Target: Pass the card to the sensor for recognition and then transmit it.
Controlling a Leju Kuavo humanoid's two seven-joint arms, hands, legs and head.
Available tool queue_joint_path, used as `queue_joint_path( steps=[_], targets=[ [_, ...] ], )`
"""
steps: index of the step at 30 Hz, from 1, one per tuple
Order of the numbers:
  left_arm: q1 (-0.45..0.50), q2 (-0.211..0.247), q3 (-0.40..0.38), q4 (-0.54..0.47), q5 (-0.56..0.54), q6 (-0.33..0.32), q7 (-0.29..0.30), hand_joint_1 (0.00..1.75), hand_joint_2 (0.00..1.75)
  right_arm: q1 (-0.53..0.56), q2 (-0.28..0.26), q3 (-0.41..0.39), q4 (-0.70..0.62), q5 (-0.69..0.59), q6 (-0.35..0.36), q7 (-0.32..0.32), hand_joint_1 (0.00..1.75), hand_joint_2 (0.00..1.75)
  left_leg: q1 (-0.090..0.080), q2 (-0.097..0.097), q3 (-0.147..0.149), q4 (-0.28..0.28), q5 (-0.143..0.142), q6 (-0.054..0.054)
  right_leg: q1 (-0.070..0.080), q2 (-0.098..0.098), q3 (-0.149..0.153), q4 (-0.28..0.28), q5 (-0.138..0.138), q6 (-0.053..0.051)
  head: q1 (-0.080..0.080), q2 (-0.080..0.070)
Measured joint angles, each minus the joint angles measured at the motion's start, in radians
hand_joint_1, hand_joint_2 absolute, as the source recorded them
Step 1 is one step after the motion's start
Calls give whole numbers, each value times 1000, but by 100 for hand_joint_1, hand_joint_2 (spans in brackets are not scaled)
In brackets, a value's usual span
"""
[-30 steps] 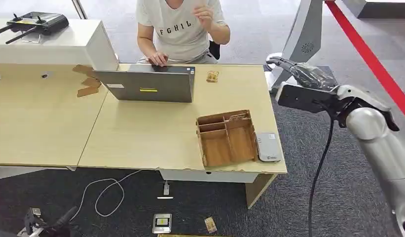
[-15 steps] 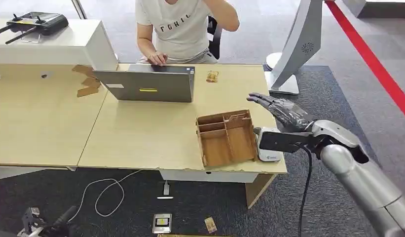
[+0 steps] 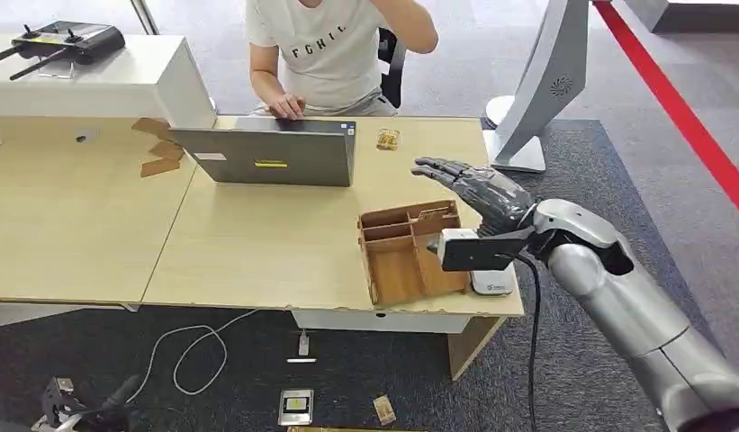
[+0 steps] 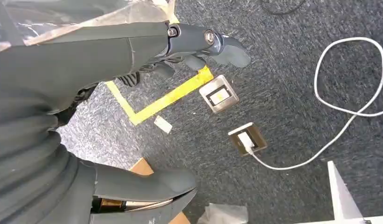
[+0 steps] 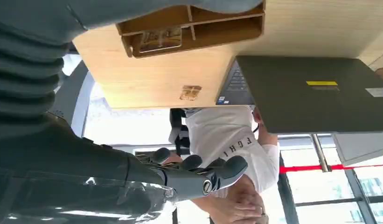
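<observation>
From the head view we see our right hand (image 3: 473, 187) stretched flat with its fingers spread and holding nothing, hovering above the far right part of the wooden desk (image 3: 257, 243), just beyond the wooden tray (image 3: 410, 252). A white card reader (image 3: 491, 279) lies beside the tray at the desk's right edge, partly hidden by our wrist. The right wrist view adds what the head view cannot resolve: a small patterned card (image 5: 160, 38) lies in one end compartment of the tray, and another small brown piece (image 5: 191, 92) sits alone on the desk near the laptop (image 5: 315, 93). Our left hand (image 4: 198, 44) hangs over the carpet with fingers loosely apart and nothing in them, above a yellow floor line (image 4: 166, 95), two floor sockets (image 4: 219, 94) and a white cable (image 4: 348, 112). The person's shirt (image 3: 334, 54) reads "FCHIL"; the laptop lid carries a yellow sticker, too small for us to read.
</observation>
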Motion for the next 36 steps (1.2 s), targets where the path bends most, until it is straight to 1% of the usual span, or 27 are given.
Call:
queue_joint_path(
  steps=[6, 13, 17, 21, 25, 31, 36],
  targets=[
    [0, -4, 0, 0, -14, -8, -4, 0, 175, -44, 63, 27, 58, 30, -14, -28, 0, 175, 0, 0, 0, 0, 0, 0, 0, 0, 0, 0, 0, 0, 0, 0],
    [-2, -16, -1, 0, -29, -8, 0, 0, 175, -60, 114, 52, 124, 48, -33, -39, 0, 175, 0, 0, 0, 0, 0, 0, 0, 0, 0, 0, 0, 0, 0, 0],
    [-5, -24, -1, 0, -35, -3, 8, 0, 175, -62, 131, 61, 156, 63, -47, -39, 0, 175, 0, 0, 0, 0, 0, 0, 0, 0, 0, 0, 0, 0, 0, 0],
    [-15, -32, -2, 0, -44, 7, 20, 0, 175, -63, 148, 67, 201, 95, -86, -48, 0, 175, 0, 0, 0, 0, 0, 0, 0, 0, 0, 0, 0, 0, 0, 0],
    [-24, -41, -3, 0, -50, 13, 27, 0, 175, -66, 165, 73, 263, 125, -121, -59, 0, 175, 0, 0, 0, 0, 0, 0, 0, 0, 0, 0, 0, 0, 0, 0],
    [-36, -51, -7, 0, -52, 25, 40, 0, 175, -96, 187, 74, 384, 159, -182, -97, 0, 175, 0, 0, 0, 0, 0, 0, 0, 0, 0, 0, 0, 0, 0, 0],
    [-39, -55, -8, 0, -52, 25, 48, 0, 175, -112, 197, 74, 458, 172, -200, -110, 0, 175, 0, 0, 0, 0, 0, 0, 0, 0, 0, 0, 0, 0, 0, 0]
  ],
)
